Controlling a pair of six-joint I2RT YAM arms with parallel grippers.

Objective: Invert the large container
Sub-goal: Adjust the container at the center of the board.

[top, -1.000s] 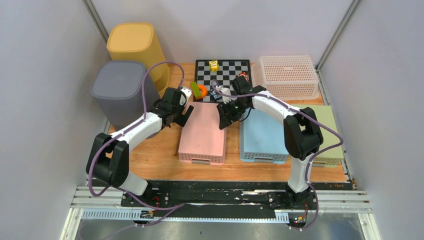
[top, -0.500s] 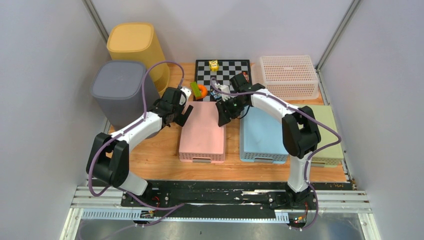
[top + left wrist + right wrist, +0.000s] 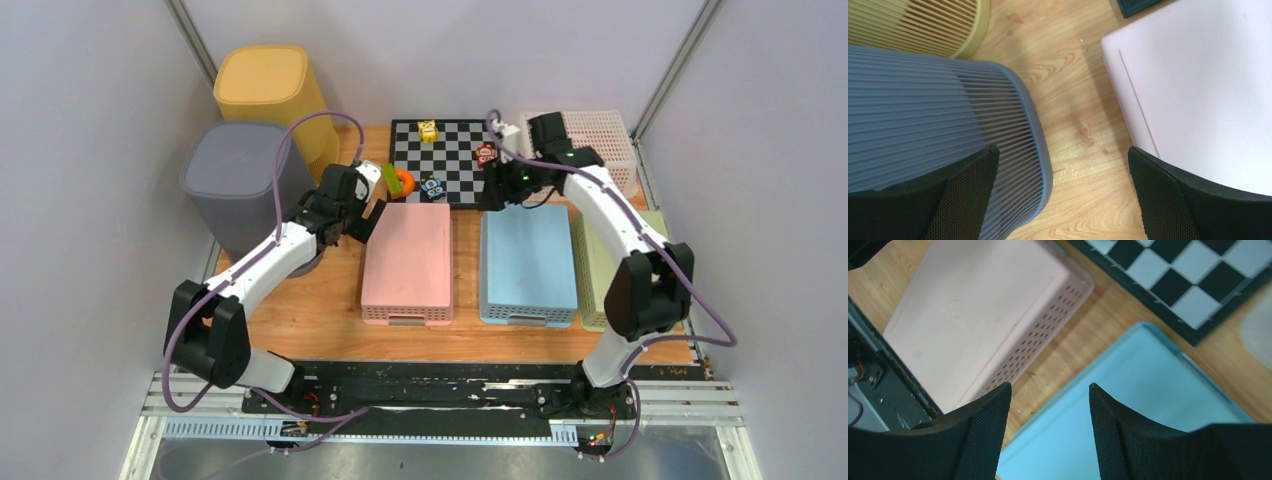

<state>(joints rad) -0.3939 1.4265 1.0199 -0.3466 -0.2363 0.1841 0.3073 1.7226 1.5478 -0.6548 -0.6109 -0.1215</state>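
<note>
A large pink container lies bottom up in the middle of the table, and nothing is touching it. My left gripper hangs open beside its far left corner. In the left wrist view the open fingers straddle bare wood between the pink container and a grey ribbed bin. My right gripper is open and empty over the far edge of a blue container. In the right wrist view this gripper hovers above the blue container, with the pink one to the left.
The grey bin and a yellow bin stand at the far left. A chessboard with small toys lies at the back, with a white mesh basket to its right. A green container sits right of the blue one.
My right arm has left the pink container's far right corner and swung right and back to the blue container's far edge, its jaws opening a little. The left gripper rose a little.
</note>
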